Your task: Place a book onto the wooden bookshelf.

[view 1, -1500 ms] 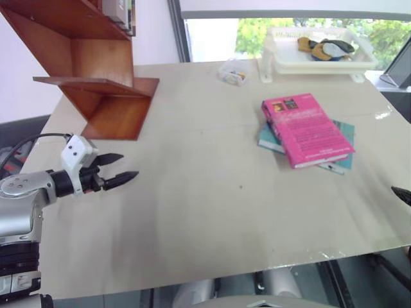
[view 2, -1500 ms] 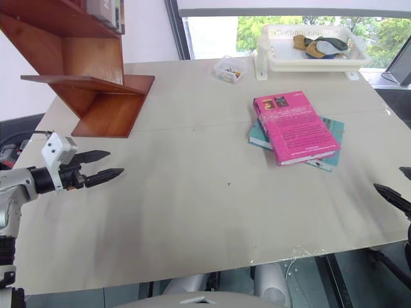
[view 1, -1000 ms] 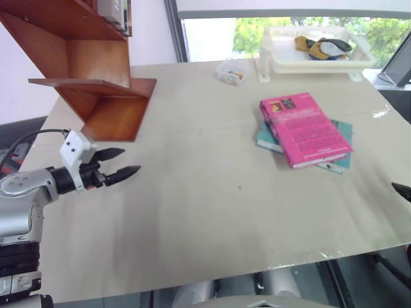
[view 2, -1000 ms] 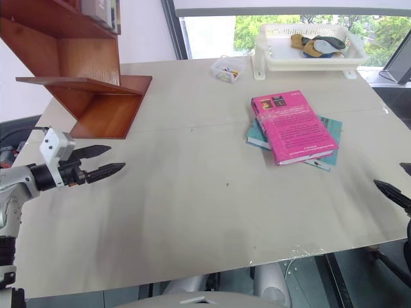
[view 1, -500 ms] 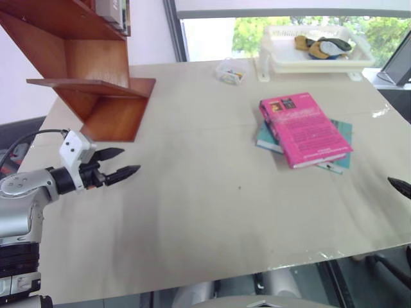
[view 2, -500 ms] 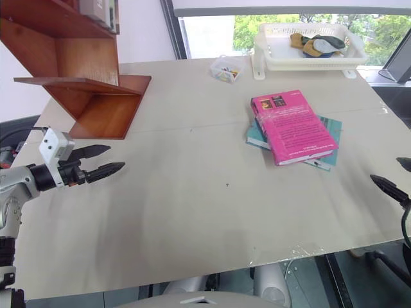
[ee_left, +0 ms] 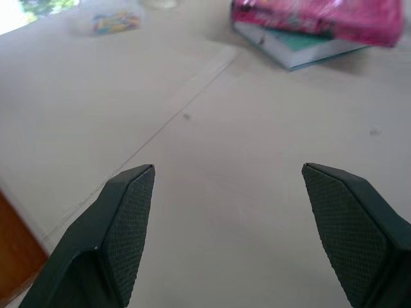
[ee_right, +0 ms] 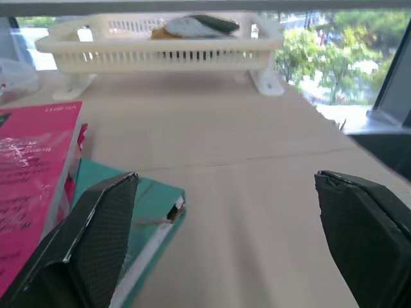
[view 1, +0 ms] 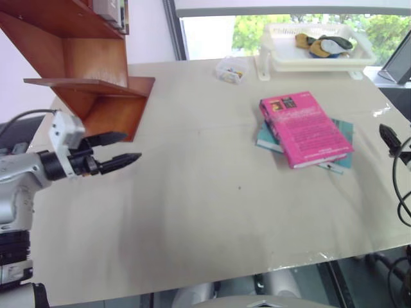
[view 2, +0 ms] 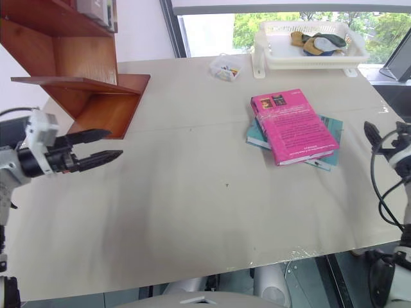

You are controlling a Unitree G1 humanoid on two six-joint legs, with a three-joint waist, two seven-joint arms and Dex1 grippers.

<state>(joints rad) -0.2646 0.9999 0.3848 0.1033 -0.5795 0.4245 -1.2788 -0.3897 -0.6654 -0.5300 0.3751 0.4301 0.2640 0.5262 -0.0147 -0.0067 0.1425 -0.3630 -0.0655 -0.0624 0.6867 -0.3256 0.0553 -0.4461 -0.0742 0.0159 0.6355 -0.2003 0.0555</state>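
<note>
Bookshelf first: we see the reddish-brown polished wood bookshelf (view 1: 96, 83) w/ slanted side panels at upper left of the frame. Below it, left gripper (view 1: 122, 149) hangs over the beige table (view 1: 205, 212), fingers spread, empty. Thick bright pink paperback book (view 1: 303, 128) lies right of centre atop a thinner teal book (view 1: 343, 142). Right gripper (ee_right: 225, 244) at right edge, jaws wide, holding nothing.
</note>
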